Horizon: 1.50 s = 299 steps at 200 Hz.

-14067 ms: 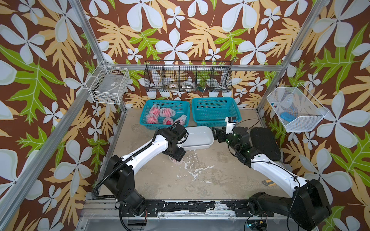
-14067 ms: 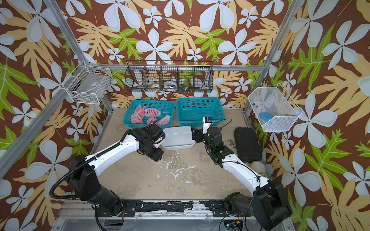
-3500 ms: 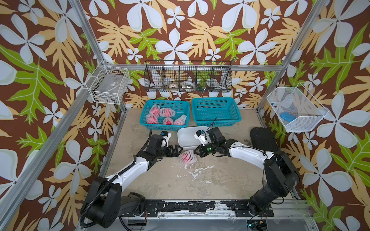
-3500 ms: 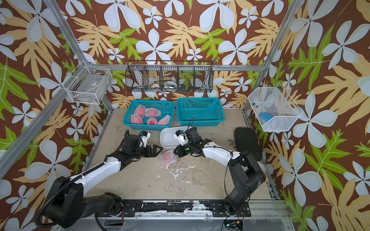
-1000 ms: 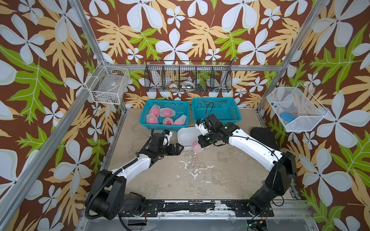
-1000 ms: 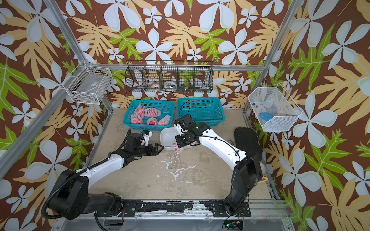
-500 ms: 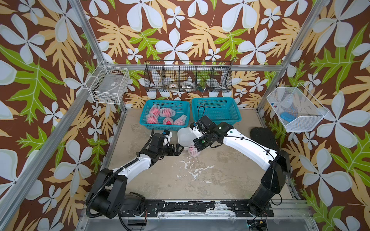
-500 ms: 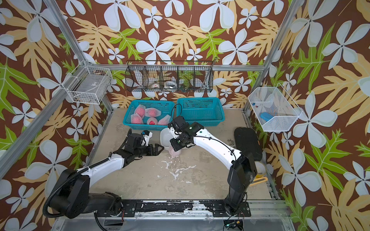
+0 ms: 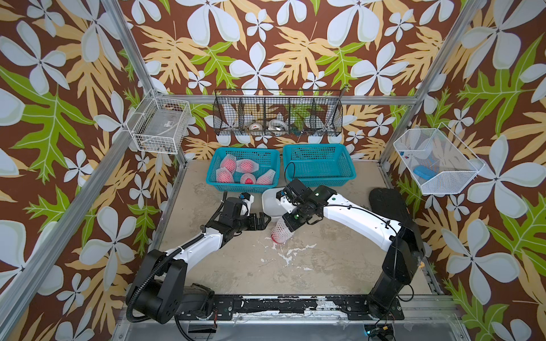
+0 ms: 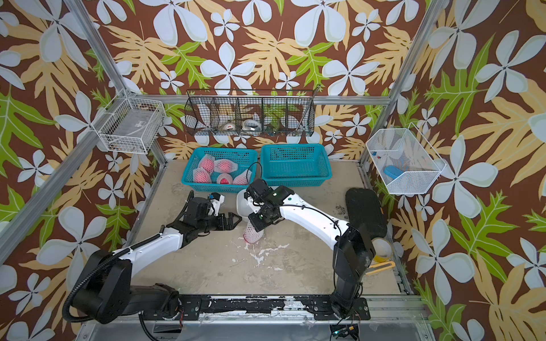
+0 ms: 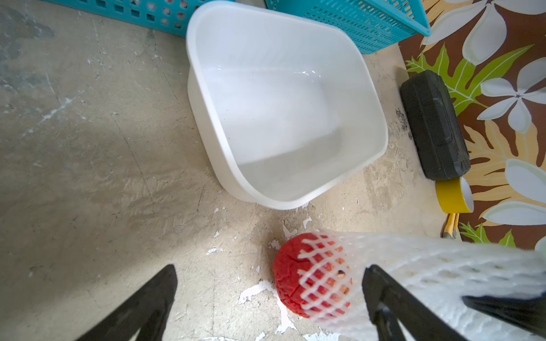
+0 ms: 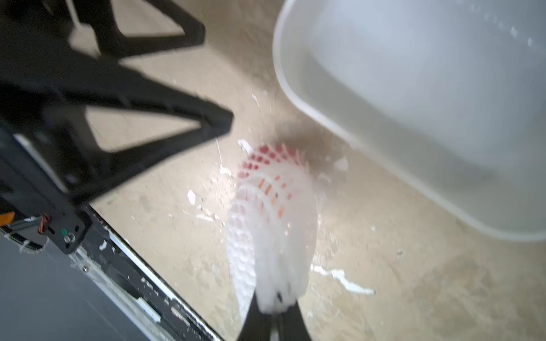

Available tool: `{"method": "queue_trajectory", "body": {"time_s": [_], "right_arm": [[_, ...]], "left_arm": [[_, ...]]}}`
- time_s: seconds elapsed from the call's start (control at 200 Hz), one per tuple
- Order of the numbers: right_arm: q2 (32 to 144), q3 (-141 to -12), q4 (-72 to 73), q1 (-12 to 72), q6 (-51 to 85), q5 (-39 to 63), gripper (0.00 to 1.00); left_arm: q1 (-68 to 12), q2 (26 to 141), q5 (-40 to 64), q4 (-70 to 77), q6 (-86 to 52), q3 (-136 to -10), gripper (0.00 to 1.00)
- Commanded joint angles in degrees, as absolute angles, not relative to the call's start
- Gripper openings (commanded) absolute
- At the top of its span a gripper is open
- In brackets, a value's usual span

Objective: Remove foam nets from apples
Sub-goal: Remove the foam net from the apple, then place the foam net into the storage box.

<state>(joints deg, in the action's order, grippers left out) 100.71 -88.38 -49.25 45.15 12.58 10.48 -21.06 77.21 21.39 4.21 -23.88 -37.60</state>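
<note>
My right gripper [image 12: 276, 298] is shut on the gathered top end of a white foam net [image 9: 280, 230], which hangs stretched below it in front of the white tub. A red apple [image 11: 295, 265] bulges half out of the net's lower end, low over the table; whether it touches the table I cannot tell. My left gripper [image 9: 263, 221] stands open just left of the apple, nothing between its fingers [image 11: 153, 292]. Several more apples in foam nets [image 9: 245, 174] lie in the left teal basket [image 9: 215, 183].
The right teal basket [image 9: 319, 168] is at the back. A white tub [image 11: 283, 118] sits just behind the grippers. A black case [image 9: 387, 203] and a yellow tape roll [image 10: 381, 249] lie at the right edge. White paint flecks mark the table.
My right gripper has carried the netted apple left and toward my base, away from the tub and closer to the left gripper. The left gripper has stayed open and almost still.
</note>
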Motion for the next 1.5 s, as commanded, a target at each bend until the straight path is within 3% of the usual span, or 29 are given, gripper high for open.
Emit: {"method": "queue_trajectory", "body": {"time_s": [0.0, 0.46, 0.57, 0.681, 0.911, 1.131, 1.296, 1.396, 1.421, 1.466, 1.491], "right_arm": [[99.90, -86.73, -48.15, 45.38, 11.98, 11.29, 0.00], [100.93, -101.06, -54.55, 43.01, 9.82, 12.10, 0.00], [97.95, -96.94, -47.75, 35.79, 12.02, 11.96, 0.00], [97.22, -92.29, -37.05, 28.44, 14.46, 20.20, 0.00], [102.15, -85.50, -16.50, 24.45, 23.03, 33.54, 0.00], [112.01, -85.77, -12.00, 24.61, 26.09, 39.01, 0.00], [115.74, -86.91, -18.23, 24.66, 23.56, 30.40, 0.00], [116.95, -88.50, -22.09, 24.68, 21.54, 25.19, 0.42], [116.78, -88.67, -22.93, 24.78, 21.01, 23.71, 0.58], [115.95, -88.80, -24.09, 25.16, 20.46, 19.99, 0.97], [115.43, -89.01, -24.92, 25.29, 20.16, 17.81, 1.00]], "left_arm": [[-21.04, 76.99, 21.36, 6.06, -24.36, -37.07, 1.00], [-21.01, 75.86, 20.17, 5.82, -24.37, -37.91, 1.00], [-21.01, 73.21, 18.68, 5.71, -24.26, -38.48, 1.00], [-21.01, 70.90, 17.07, 5.08, -23.27, -39.32, 1.00], [-21.18, 69.52, 16.47, 1.49, -21.06, -40.61, 1.00], [-21.18, 70.84, 18.50, 2.75, -21.08, -40.48, 1.00], [-21.18, 71.52, 17.21, 3.10, -21.56, -39.75, 1.00], [-21.18, 72.13, 16.96, 3.83, -22.08, -39.14, 1.00], [-21.22, 72.36, 17.05, 3.84, -22.06, -39.18, 1.00], [-21.25, 72.72, 17.27, 3.85, -22.19, -39.29, 1.00], [-21.18, 72.88, 17.31, 3.82, -22.23, -39.44, 1.00]]}}
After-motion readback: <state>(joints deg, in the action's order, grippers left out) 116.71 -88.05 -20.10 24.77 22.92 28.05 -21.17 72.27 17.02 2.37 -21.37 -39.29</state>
